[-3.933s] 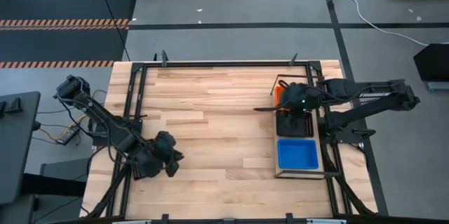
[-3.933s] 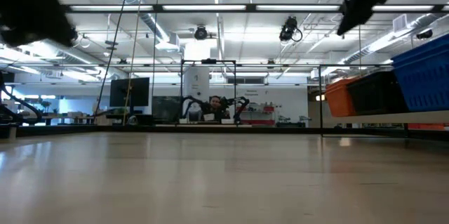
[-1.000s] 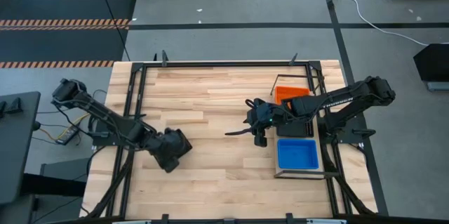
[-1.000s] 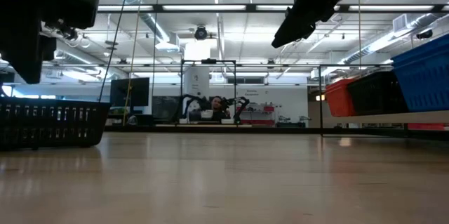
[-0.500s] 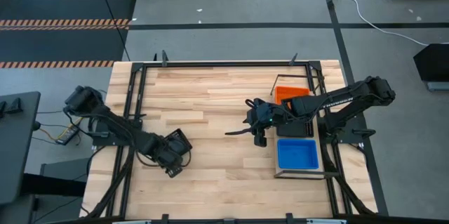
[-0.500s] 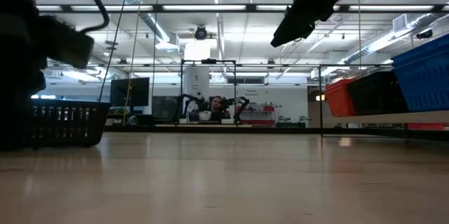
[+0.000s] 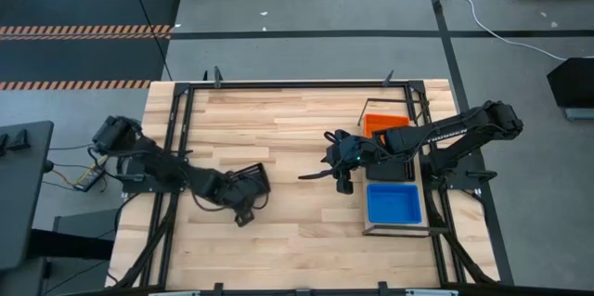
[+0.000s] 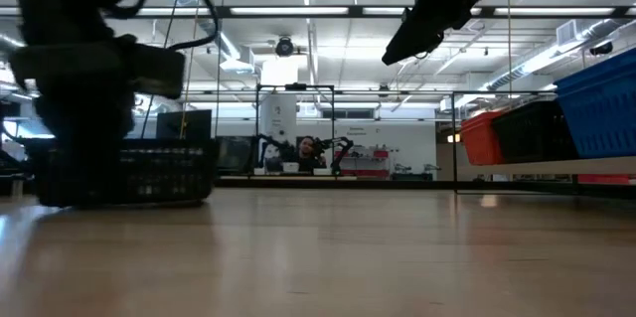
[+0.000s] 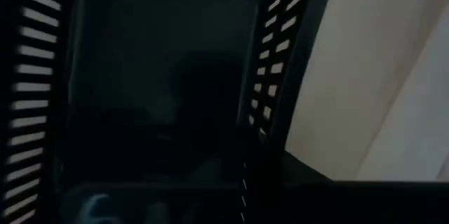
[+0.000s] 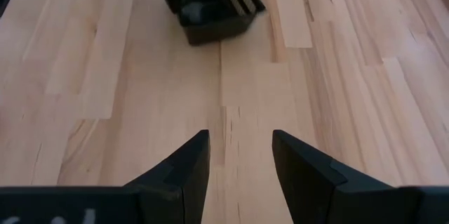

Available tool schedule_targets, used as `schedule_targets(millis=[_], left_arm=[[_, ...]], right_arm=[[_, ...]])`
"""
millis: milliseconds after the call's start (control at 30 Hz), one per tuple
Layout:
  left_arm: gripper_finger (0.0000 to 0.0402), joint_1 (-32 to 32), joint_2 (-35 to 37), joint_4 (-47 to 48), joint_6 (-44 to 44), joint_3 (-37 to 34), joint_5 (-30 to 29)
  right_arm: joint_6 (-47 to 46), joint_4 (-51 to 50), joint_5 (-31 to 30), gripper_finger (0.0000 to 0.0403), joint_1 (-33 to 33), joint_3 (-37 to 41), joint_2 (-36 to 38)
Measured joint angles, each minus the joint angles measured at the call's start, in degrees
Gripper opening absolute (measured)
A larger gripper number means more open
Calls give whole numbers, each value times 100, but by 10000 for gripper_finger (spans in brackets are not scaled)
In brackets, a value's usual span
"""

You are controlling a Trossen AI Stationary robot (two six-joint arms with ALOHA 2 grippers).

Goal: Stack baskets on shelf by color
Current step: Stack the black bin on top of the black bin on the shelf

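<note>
Left gripper [image 7: 243,194], lower left of the high view, has slid its black basket [image 8: 124,172] rightward across the table; hold probable, fingers unseen, cannot tell. Right gripper [image 10: 238,155] hovers mid-frame, unclenched, empty. Shelf [image 7: 420,229] far right holds orange, black, blue baskets. One black left to stack.

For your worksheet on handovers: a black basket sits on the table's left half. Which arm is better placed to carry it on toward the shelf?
Right, probably. The left hand is at the black basket, seemingly gripping it, while the right hand hangs open and empty above bare table beside the shelf.
</note>
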State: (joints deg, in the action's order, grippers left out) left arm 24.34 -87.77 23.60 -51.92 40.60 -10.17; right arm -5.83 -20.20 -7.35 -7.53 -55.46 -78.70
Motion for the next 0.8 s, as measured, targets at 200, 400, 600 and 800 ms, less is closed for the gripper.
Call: schedule_targets(millis=[200,400,600,800], left_arm=[[5,-619,-4,-753,713,-2,24],[5,-1020,-4,-1195,1188,-2,229],[14,-1145,-4,-1349,1555,-4,248],[28,-1212,-15,-1622,2122,-13,35]], right_arm=[[47,3,2,162,0,0,0],[151,-227,97,162,-14,0,34],[47,-422,127,162,-15,0,375],[-46,186,103,162,-17,0,660]])
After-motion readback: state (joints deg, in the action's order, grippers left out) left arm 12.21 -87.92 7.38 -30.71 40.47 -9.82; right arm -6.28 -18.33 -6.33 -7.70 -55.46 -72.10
